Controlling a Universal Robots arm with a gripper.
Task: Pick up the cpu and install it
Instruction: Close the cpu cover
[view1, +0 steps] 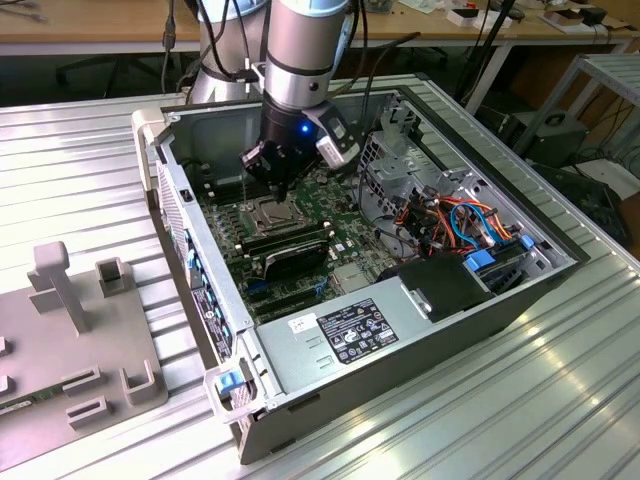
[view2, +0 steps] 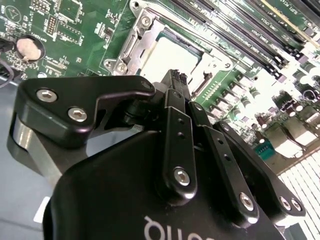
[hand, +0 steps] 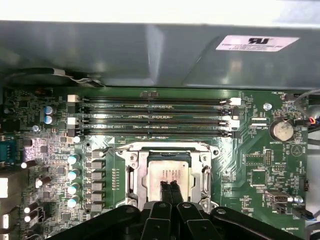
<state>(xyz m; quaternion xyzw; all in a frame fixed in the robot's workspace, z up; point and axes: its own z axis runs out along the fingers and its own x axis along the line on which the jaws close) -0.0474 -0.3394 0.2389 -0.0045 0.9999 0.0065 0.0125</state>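
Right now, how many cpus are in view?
1. The cpu lies in the motherboard socket, directly beneath the tips of the claw. No other is hidden behind the claw's body.

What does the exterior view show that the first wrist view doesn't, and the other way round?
Exterior view: the arm, the whole open computer case, its power supply, coloured cables and a grey fixture plate at the exterior view's left.
First wrist view: the cpu, silver face up, lying in the socket, a coin battery and a row of small capacitors.
Both: the shut gripper right over the socket, and the green motherboard.
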